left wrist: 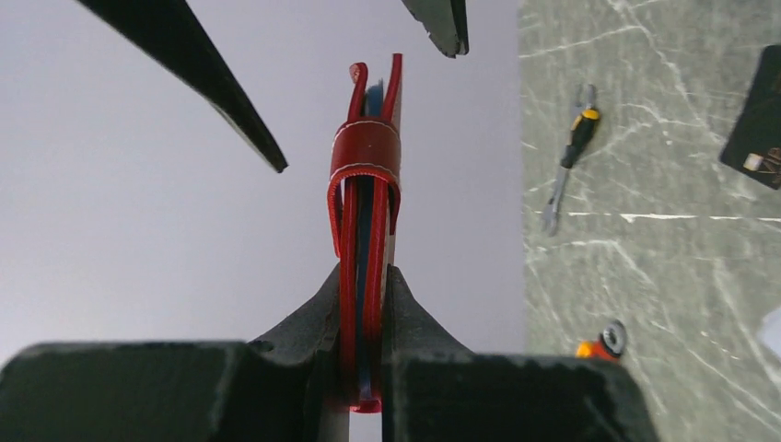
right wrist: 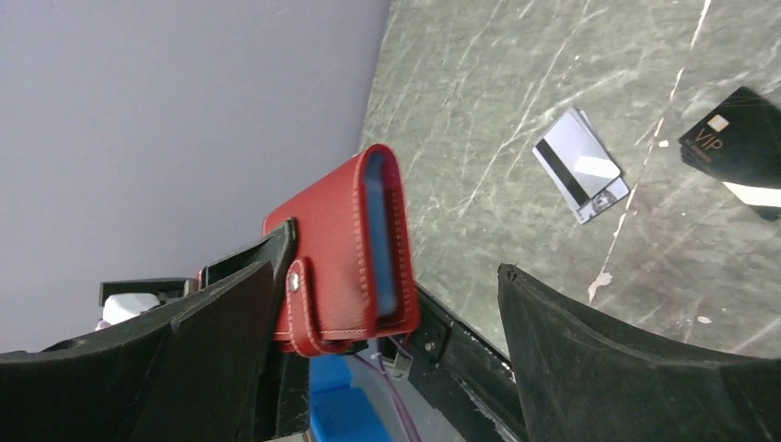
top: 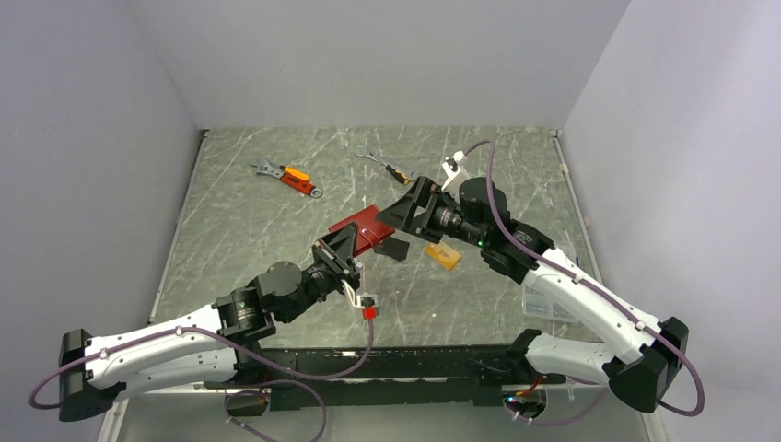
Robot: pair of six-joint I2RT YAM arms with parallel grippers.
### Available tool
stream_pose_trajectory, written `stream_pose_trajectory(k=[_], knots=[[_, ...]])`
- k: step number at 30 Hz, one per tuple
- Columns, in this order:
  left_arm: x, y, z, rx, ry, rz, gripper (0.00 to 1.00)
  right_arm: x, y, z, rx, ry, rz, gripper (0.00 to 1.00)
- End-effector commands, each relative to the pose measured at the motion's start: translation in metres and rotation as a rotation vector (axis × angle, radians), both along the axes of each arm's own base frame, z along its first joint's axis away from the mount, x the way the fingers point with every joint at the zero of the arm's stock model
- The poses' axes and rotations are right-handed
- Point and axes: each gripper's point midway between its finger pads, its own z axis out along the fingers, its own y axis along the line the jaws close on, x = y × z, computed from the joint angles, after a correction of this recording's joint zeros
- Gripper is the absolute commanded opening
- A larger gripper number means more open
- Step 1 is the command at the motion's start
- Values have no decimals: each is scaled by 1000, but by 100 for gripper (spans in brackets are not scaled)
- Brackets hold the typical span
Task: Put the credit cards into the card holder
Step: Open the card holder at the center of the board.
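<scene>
grey walls (top: pixel 368 55) boxed in a green marbled bench (top: pixel 239 258). your left claw (left wrist: pixel 364 276) was clenched on the card holder (left wrist: pixel 366 157), pinching its lower end edge-on between both fingers and holding it up off the bench, over the middle. your right claw (right wrist: pixel 396 258) stood released, jaws wide, one finger on either side of the holder. the finger on the snap side sat right against it or just beside it; i could not tell which.

by my judgement the holder would handle light and soft. its leather-like walls would give under a squeeze, so you'd do best to take it by the folded spine and leave the pocket mouth free. the cards looked thin, stiff and slick, and lying flat they would likely be awkward to lift except by an edge or corner.

the holder was red with pale stitching and blue lining showing between its leaves. a tab with a small stud wrapped over one end, so it looked closed.

further out, a black card (right wrist: pixel 737 147) with gold lettering and a silver-grey card (right wrist: pixel 580 164) with a dark stripe lay flat and apart. an orange card (top: pixel 446 255) lay right of the middle. an orange-handled wrench and a yellow-and-black-handled one lay toward the far edge.
</scene>
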Motion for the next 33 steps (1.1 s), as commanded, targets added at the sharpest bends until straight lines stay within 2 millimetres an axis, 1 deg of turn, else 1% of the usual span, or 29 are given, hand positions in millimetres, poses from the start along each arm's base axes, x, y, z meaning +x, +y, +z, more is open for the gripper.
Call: stream_pose_trajectory(k=[1, 4, 6, 12, 13, 14, 15, 16, 17, 18, 19, 20, 21, 22, 23, 25, 26, 27, 29, 31, 33], knots=[[-7, 4, 45, -80, -215, 15, 0, 2, -12, 16, 9, -60, -22, 93], [-9, 1, 46, -72, -254, 8, 0, -1, -2, 19, 79, -56, 30, 90], [-7, 1, 47, -75, -238, 22, 0, -4, 6, 19, 114, -43, 67, 85], [-6, 5, 45, -77, -218, 35, 0, -10, 24, 16, 228, -2, 145, 59], [-6, 5, 43, -77, -212, 34, 0, -9, 25, 19, 249, -9, 148, 54], [-6, 5, 42, -77, -207, 34, 0, -9, 26, 21, 265, -12, 149, 45], [-6, 5, 42, -82, -197, 35, 0, -9, 26, 24, 281, -19, 150, 35], [-5, 5, 40, -85, -175, 38, 1, -9, 26, 27, 297, -26, 153, 21], [-4, 5, 39, -100, -135, 42, 6, -10, 26, 30, 308, -36, 158, 9], [-3, 5, 38, -118, -69, 49, 21, -10, 26, 33, 313, -43, 159, 0], [-4, 4, 32, -117, 27, 46, 43, -10, 25, 36, 315, -56, 161, 0], [-6, 4, 27, -126, 149, 37, 62, -10, 23, 38, 314, -69, 165, 0], [-12, 3, 29, -161, 275, 16, 84, -8, 20, 41, 307, -83, 163, 0], [-21, 4, 46, -227, 400, -16, 97, -8, 15, 42, 290, -101, 164, 0], [-32, 2, 34, -227, 544, -38, 99, -7, 10, 44, 264, -127, 167, 0], [-55, 0, 42, -278, 743, -101, 99, -8, 0, 45, 192, -187, 176, 0], [-64, 2, 49, -304, 814, -123, 99, -11, -4, 45, 146, -223, 196, 0], [-71, 3, 51, -330, 885, -129, 99, -14, -7, 43, 93, -255, 220, 0], [-79, 5, 54, -362, 1016, -118, 99, -21, -13, 34, -1, -286, 269, 0], [-85, 8, 56, -386, 1134, -108, 99, -30, -14, 27, -37, -319, 329, 0], [-91, 7, 61, -416, 1218, -136, 99, -38, -14, 20, -51, -343, 387, 0]])
